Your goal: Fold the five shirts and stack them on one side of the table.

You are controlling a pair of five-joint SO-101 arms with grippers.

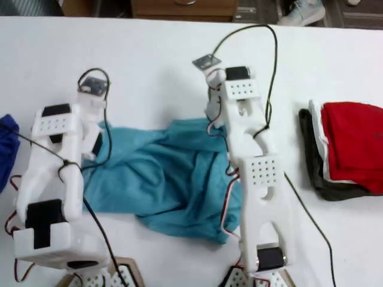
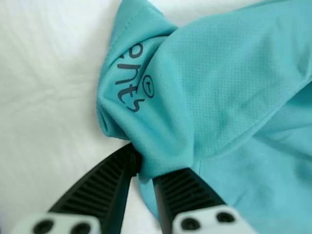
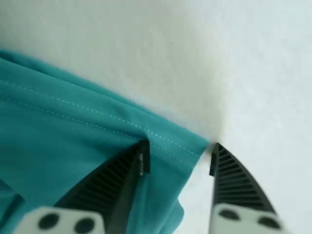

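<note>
A blue shirt (image 1: 6, 149) is running off the left edge of the high view, the red shirt (image 1: 356, 149) is being cropped at the right edge, and both arms are covering parts of the teal shirt (image 1: 161, 179)

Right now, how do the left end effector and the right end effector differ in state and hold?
The left end effector is shut, pinching a bunched fold of the crumpled teal fabric shirt; the right end effector is open, jaws apart astride the shirt's stitched hem corner. The left one is by printed lettering; the right one is beside bare white table. Both have black ribbed fingers.
</note>
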